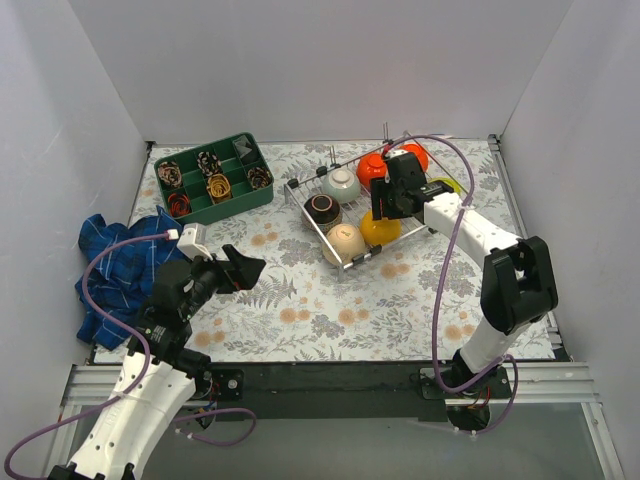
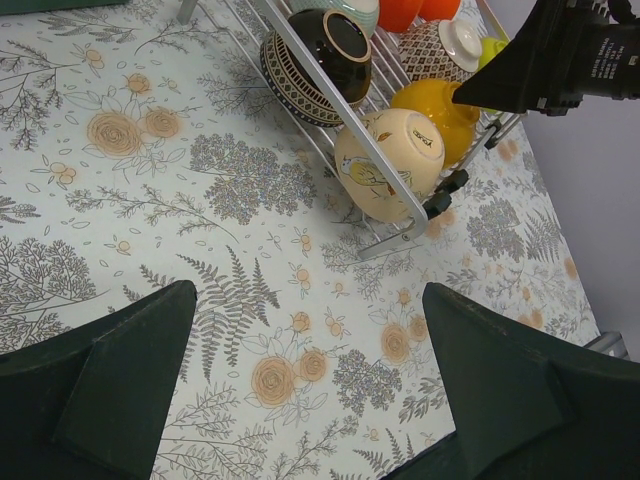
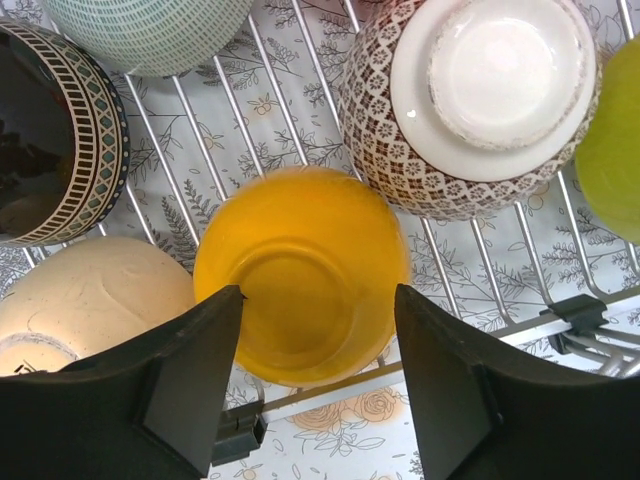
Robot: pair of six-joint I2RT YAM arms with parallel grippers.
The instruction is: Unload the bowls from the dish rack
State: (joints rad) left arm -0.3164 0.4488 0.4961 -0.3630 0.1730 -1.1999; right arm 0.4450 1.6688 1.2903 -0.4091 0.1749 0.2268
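1. Judged from how things lie, nothing has been unloaded yet: all eight bowls sit in the rack (image 1: 296, 190), right of centre in the top view, and no bowl shows outside it.
2. From the rack's upper left to its lower edge run the grey-green bowl (image 1: 341, 185), the brown bowl (image 1: 323, 210) and the beige bowl (image 1: 345, 243). The yellow bowl (image 1: 378, 232) is just right of the beige one.
3. The red bowls (image 1: 367, 170) are at the rack's top and the lime bowl (image 1: 446, 186) at its right. The lattice bowl (image 3: 480, 90) is hidden in the top view but shows upper right in the right wrist view.
4. The right gripper (image 3: 318, 300) hangs over the yellow bowl with its fingers partly open and nothing held.
5. The left gripper (image 2: 308, 330) is wide apart and empty, high over the table (image 2: 150, 200), well apart from the rack.
6. Writing: the beige bowl's base carries a small dark mark, and the right arm's black housing at the upper right of the left wrist view carries white lettering. Both are too small to read.
7. Left to do: all eight bowls.
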